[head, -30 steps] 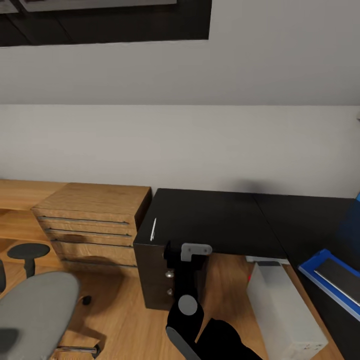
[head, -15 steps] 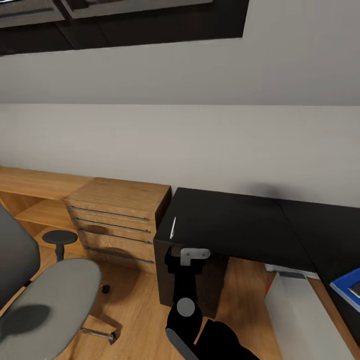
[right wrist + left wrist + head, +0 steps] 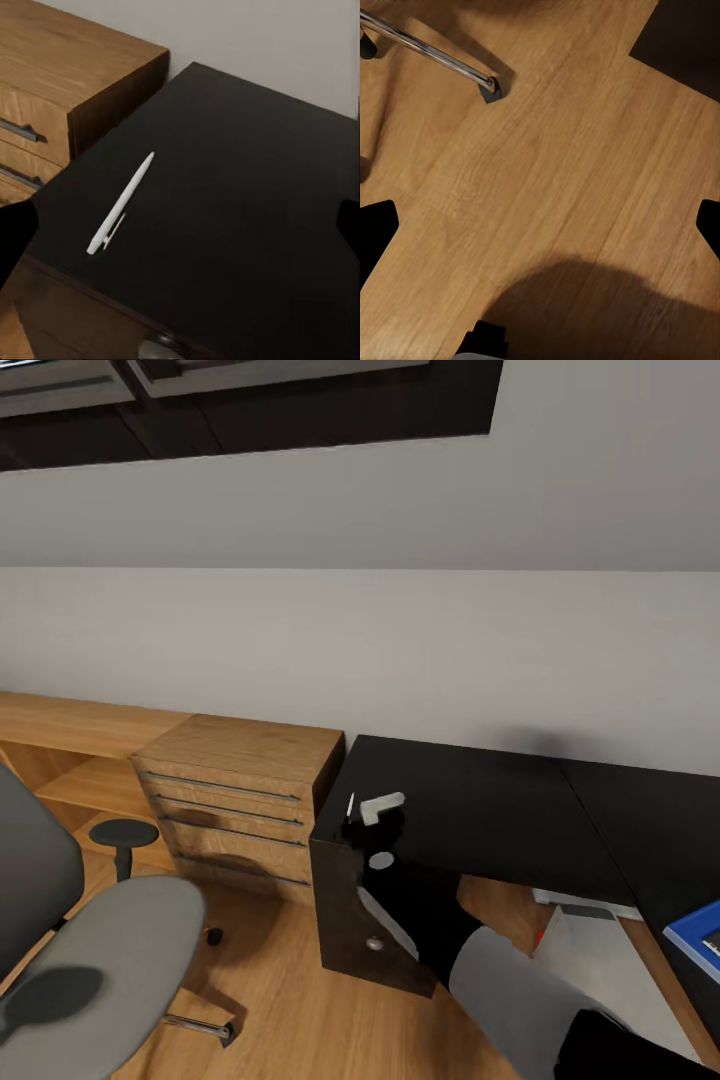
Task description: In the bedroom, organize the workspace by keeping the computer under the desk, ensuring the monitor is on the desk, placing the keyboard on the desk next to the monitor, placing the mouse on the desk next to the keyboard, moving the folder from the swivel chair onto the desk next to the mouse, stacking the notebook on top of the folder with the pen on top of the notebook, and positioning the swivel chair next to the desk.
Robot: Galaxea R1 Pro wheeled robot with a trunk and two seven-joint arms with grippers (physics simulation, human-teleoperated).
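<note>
The room has a pale wall and a wood floor (image 3: 280,1000). The black desk (image 3: 480,810) stands beside a wooden chest of drawers (image 3: 235,800). The white pen (image 3: 120,202) lies flat on the desk, near the corner by the chest. The right claw (image 3: 365,825) hangs over that corner, just beside the pen, with its fingers wide apart. The left claw (image 3: 540,225) is spread open over the floor. The grey swivel chair (image 3: 90,950) stands apart from the desk, in front of the chest.
</note>
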